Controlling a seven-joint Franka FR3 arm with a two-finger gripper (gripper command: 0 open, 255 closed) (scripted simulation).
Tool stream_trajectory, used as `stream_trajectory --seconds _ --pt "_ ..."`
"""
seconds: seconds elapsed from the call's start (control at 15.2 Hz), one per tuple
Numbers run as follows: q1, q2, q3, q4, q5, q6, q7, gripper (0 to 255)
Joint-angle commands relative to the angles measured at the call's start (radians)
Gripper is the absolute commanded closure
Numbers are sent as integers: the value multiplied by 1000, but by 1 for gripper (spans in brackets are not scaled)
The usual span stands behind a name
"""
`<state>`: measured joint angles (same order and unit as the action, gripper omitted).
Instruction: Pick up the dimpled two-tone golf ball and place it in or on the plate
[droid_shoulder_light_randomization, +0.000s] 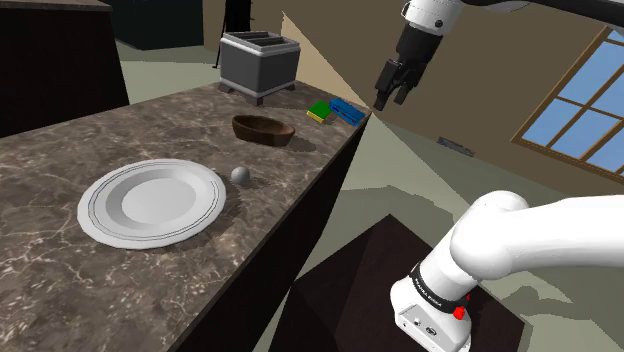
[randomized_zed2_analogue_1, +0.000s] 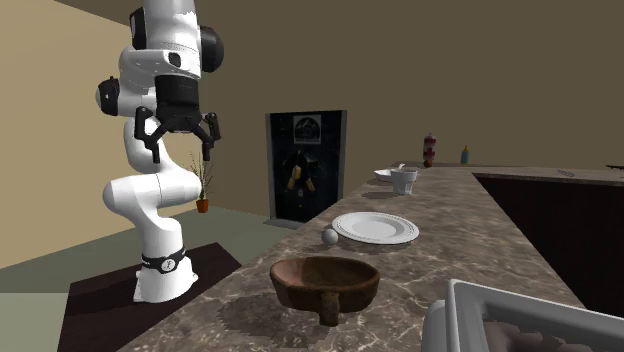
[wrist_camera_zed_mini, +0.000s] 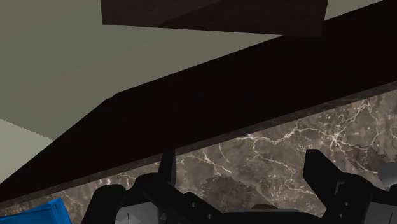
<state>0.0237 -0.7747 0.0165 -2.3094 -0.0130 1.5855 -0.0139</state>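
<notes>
- Step in hand: the approach; nothing grasped yet.
- My black fingers (wrist_camera_zed_mini: 320, 170): spread wide, empty, raised high beyond the edge of the dark veined-stone table (droid_shoulder_light_randomization: 40, 180).
- Small pale grey ball (droid_shoulder_light_randomization: 239, 174): resting on the table, just beside the round white plate (droid_shoulder_light_randomization: 150, 203).
- Next move, as I judge it: travel over the ball, descend straight, straddle it and close gently, since it may roll.

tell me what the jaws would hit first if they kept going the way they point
Most likely the counter top near its edge: in the wrist view that stone lies between the open jaws, with the blue block off to one side. Depth is unclear, so they might just clip the edge.
</notes>
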Motion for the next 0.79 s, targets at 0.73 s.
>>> stream_trajectory --seconds 0.73 --pt "100 135 157 -114 84 339 72 0"
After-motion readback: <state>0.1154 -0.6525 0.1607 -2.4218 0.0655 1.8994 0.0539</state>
